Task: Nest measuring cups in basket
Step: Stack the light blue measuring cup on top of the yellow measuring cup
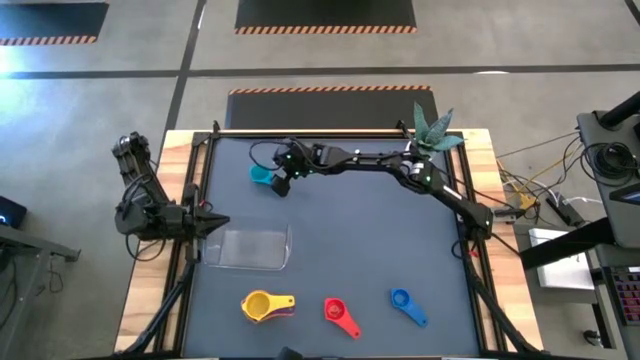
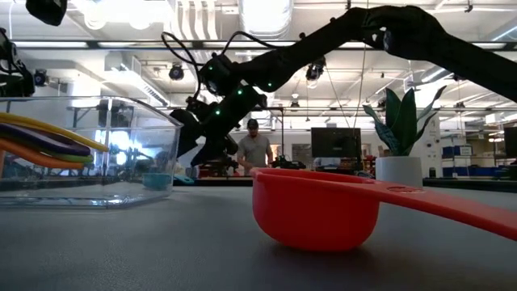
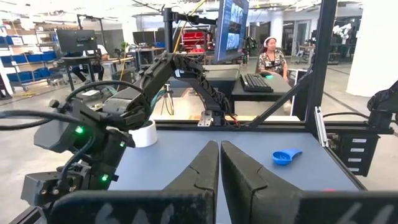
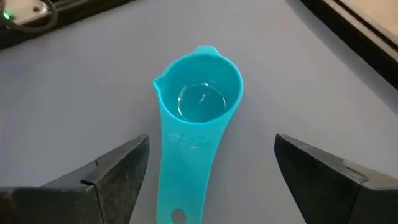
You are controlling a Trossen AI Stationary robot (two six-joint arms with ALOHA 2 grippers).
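Note:
The cyan measuring cup (image 4: pixel 199 93) sits upright on the dark mat near the table's far edge, its flat handle (image 4: pixel 186 149) pointing back toward my right gripper (image 4: pixel 211 140). That gripper is open above it, one finger on each side of the handle, touching nothing. From above, the right gripper (image 1: pixel 283 180) is just right of the cyan cup (image 1: pixel 262 176). The clear basket (image 1: pixel 255 248) rests flat on the mat left of centre. My left gripper (image 1: pixel 215 222) waits shut at the basket's left end. A yellow cup (image 1: pixel 268 304) is nested on purple and orange ones. A green cup's handle shows in the stack too.
A red cup (image 1: pixel 340 313) and a blue cup (image 1: pixel 405 303) lie near the table's near edge, right of the yellow stack. The white pot with the spiky plant (image 1: pixel 435 135) stands at the far right corner. People sit at desks in the room beyond.

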